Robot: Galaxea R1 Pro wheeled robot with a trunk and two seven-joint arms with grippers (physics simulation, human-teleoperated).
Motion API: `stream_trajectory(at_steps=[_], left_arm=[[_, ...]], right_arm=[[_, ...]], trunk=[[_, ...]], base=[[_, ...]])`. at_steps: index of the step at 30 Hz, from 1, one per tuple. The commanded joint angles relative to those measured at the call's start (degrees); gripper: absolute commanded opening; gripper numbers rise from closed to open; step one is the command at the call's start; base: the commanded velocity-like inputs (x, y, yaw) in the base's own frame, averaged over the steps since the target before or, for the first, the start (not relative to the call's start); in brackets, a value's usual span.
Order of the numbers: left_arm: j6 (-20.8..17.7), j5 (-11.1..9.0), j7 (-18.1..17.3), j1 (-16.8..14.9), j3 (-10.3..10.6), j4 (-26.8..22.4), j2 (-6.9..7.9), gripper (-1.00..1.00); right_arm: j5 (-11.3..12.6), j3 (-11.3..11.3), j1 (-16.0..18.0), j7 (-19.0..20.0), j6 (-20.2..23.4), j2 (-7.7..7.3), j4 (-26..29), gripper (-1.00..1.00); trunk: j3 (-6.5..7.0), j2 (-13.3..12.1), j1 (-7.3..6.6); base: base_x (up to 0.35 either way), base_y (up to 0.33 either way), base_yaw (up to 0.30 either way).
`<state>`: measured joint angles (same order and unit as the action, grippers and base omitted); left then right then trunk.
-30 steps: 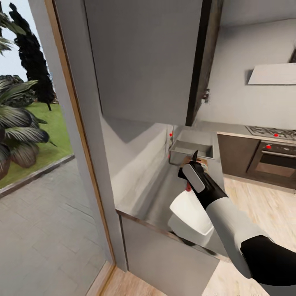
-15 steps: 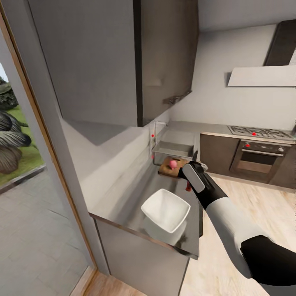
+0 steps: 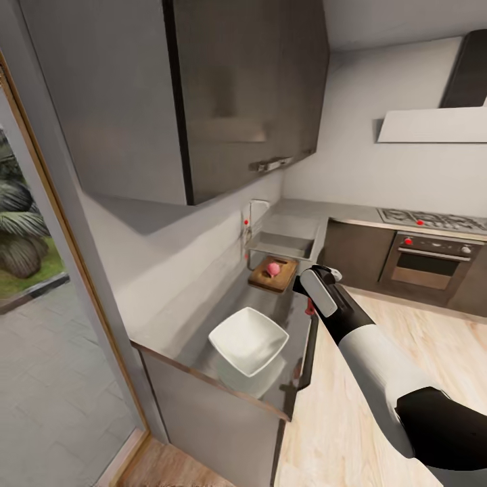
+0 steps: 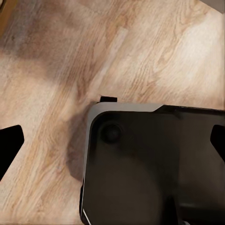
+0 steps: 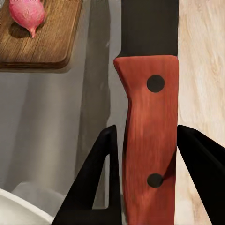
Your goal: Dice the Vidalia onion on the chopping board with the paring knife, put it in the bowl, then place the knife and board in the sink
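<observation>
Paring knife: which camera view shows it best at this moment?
The right wrist view: the paring knife sits large between the right gripper fingers, its red handle with two dark rivets clear. The head view gives just a small red patch below that gripper. The left wrist view faces wood floor.

Even, soft daylight fills the kitchen, brighter toward the glass door (image 3: 40, 325) at the head view's left. The wall cabinet (image 3: 223, 95) casts a grey shadow on the backsplash beneath. The countertop (image 3: 270, 325) gives dull reflections, without hard glare. All renders look slightly soft; the wrist views blur at close range.
</observation>
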<state>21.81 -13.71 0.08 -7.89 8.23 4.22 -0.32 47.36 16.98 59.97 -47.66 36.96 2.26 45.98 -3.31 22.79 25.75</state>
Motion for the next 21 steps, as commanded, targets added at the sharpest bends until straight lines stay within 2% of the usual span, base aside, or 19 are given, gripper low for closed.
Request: stream_trajectory(at_steps=[1,21], left_arm=[[0.43,-0.43,0.01,-0.12,0.48,0.27,-0.03,1.00],[0.43,-0.39,0.01,-0.11,0.48,0.27,-0.12,1.00]], right_arm=[[0.36,0.16,0.06,-0.42,0.22,-0.06,0.07,-1.00],[0.36,0.16,0.06,-0.42,0.22,-0.06,0.07,-1.00]], trunk=[[-0.13,0.13,0.04],[-0.13,0.13,0.04]], base=[[-0.005,-0.301,0.213],[-0.008,-0.294,0.218]])
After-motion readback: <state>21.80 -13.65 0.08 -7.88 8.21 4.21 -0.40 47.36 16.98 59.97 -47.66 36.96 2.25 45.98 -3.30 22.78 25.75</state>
